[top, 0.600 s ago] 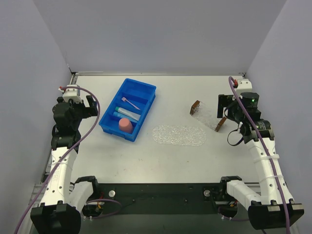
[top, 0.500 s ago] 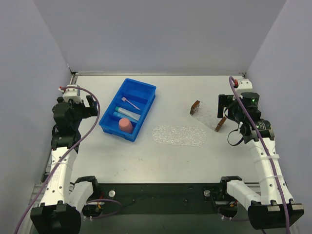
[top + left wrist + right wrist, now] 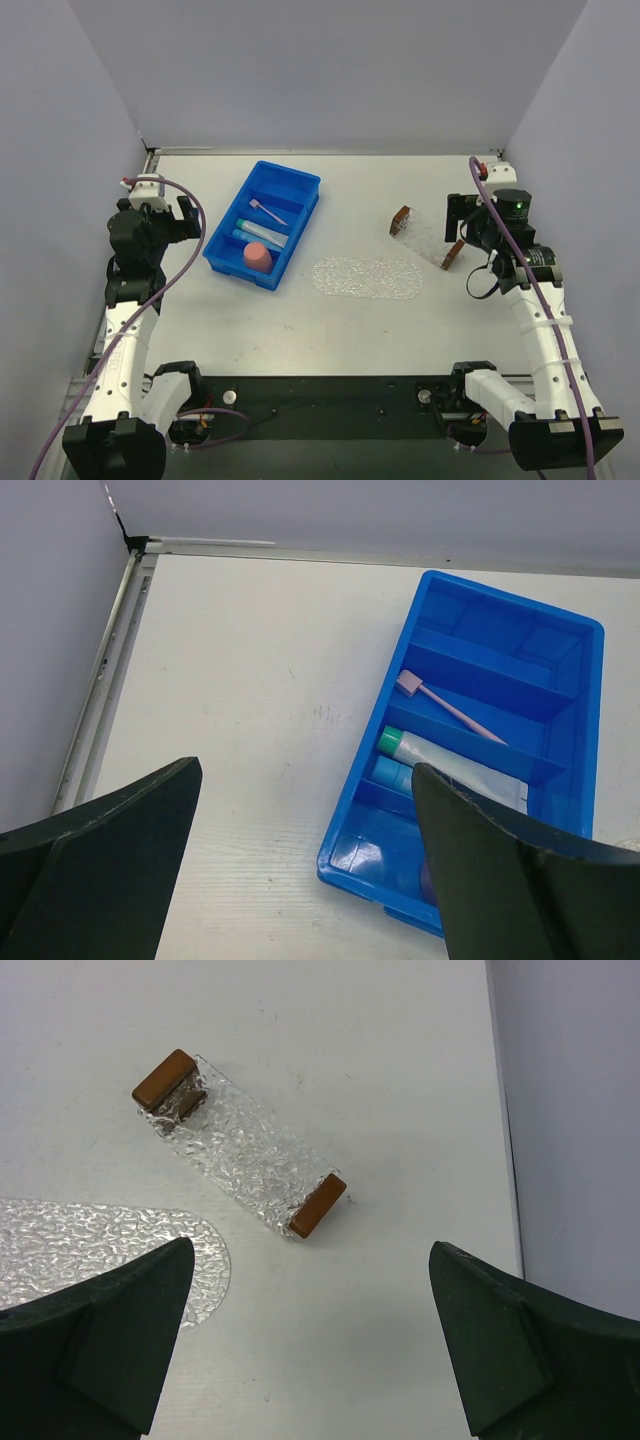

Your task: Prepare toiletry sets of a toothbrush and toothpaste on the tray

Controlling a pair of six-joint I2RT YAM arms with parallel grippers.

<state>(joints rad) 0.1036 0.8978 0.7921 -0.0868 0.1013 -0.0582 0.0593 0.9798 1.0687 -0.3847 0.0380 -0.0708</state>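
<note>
The toothbrush (image 3: 447,703) lies diagonally in the bin (image 3: 350,850), ahead-right of the wide, empty left fingers (image 3: 100,880), the nearer ones; the right fingers (image 3: 90,1350), also wide, hover near the tray (image 3: 240,1155).

Top view, table as the dial.

- Thin pink-lilac stick toothbrush (image 3: 267,211) (image 3: 450,708): lies flat in a middle compartment of the blue compartmented plastic bin (image 3: 305,212) (image 3: 590,730), which sits at 10 o'clock. Head points to 10 o'clock, handle to 4.
- Pale grey-blue flat toothpaste tube (image 3: 262,233) (image 3: 455,768), green cap: lies flat in the next compartment toward 7 o'clock, cap end toward 10.
- Brighter blue toothpaste tube (image 3: 392,773): just beside the pale one on its 7 o'clock side, mostly in view.
- Clear glittery rectangular tray (image 3: 425,238) (image 3: 245,1160), a brown block at each short end: flat on the table at 3 o'clock, well apart from the bin, long axis 10 to 4.
</note>
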